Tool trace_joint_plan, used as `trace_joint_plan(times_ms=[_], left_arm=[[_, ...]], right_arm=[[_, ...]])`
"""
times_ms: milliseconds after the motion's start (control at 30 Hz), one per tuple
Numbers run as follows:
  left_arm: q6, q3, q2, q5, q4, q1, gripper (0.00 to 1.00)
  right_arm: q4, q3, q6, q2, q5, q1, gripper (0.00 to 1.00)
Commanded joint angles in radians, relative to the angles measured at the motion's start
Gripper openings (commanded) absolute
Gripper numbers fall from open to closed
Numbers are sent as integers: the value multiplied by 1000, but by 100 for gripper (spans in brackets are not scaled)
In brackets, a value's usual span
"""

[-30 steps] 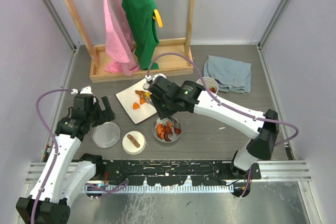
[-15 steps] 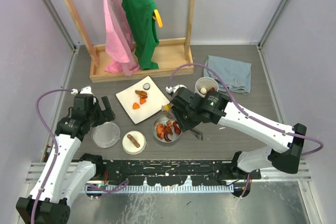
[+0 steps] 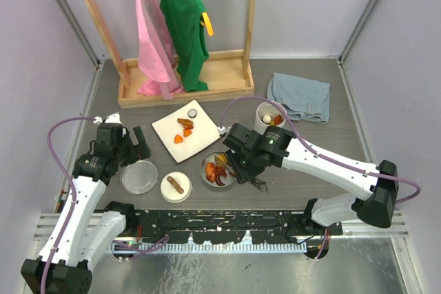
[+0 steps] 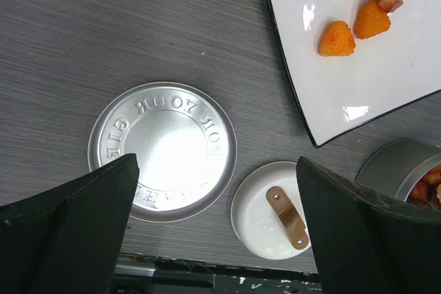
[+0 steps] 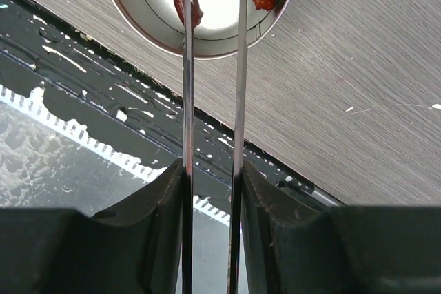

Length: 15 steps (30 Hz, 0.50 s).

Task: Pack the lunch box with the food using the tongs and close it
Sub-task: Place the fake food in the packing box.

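The table (image 3: 310,170) is grey with a fine wood grain. The plate (image 4: 386,67) is white with a thin dark rim, and the food (image 4: 337,38) on it is orange. The lid (image 4: 162,151) is shiny silver with raised lettering round its edge. The other lid looks white and its strap handle is brown. The tin (image 5: 213,29) is steel, with dark red and orange pieces inside. The tongs (image 5: 238,67) are silver. The left hand (image 4: 217,163) and right hand (image 5: 210,170) are black. The cloth (image 3: 299,97) is blue-grey. The rack (image 3: 186,91) is pale wood, with a pink shirt (image 3: 153,39) and a green shirt (image 3: 185,25).
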Motion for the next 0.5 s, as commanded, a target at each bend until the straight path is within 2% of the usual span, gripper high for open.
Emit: trace_joint_plan(times_ms=[0,233,467], left_arm=[[5,3,-13,8,41,4,98],[5,3,-14,6,41,4,98],[5,3,-11,6,42,4,98]], right_arm=[[68,1,13,0,-14,8,38],[95,15,19,37,30,9,39],[115,16,30,54,43,9,46]])
